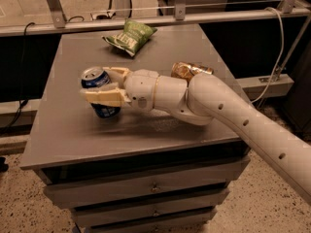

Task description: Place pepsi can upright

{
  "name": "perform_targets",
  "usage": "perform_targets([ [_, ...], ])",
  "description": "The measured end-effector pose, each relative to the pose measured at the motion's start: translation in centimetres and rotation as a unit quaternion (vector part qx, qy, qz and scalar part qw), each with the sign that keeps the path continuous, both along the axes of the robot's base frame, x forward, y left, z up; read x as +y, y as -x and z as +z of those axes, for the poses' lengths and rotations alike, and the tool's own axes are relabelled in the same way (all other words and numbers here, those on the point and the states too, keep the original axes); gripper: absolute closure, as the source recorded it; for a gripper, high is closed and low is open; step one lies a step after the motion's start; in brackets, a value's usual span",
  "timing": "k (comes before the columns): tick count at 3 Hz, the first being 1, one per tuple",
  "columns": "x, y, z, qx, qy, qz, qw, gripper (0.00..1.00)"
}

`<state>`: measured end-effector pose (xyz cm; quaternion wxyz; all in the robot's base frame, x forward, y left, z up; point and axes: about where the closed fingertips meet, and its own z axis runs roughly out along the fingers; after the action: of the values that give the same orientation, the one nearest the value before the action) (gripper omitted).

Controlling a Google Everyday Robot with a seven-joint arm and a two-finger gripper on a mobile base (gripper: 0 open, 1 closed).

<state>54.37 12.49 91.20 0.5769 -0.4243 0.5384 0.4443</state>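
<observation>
the white arm (228, 115) reaches in from the lower right and runs low and nearly level across the grey surface (63, 140) toward its left side, the thick forearm sloping down to a rounded wrist that sits just above the top. at its end the tool (97, 84) is releasing the pepsi can (95, 79), with its 2 pale fingers (104, 97) loosely around opposite sides of the can's body: 1 crosses the near side and 1 lies along the far side. the can stands close to upright over the left-middle part of the surface, leaning slightly, its silver top end facing up and a little toward the camera. its lower end is right at the surface, though whether it touches cannot be told. a gold-brown can (190, 70) lies on its side just behind the arm's elbow region, partly hidden by it. a green chip bag (130, 35) lies well apart near the far edge. below the surface are 3 drawers (150, 186).
</observation>
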Motion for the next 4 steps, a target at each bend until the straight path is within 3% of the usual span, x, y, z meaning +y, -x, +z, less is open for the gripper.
perform_targets([
  [3, -2.3, 1.4, -2.4, 0.018, -0.009, -0.004, 0.9998, 0.12],
  [4, -3.4, 1.9, -2.4, 0.02, -0.003, -0.007, 0.9998, 0.0],
])
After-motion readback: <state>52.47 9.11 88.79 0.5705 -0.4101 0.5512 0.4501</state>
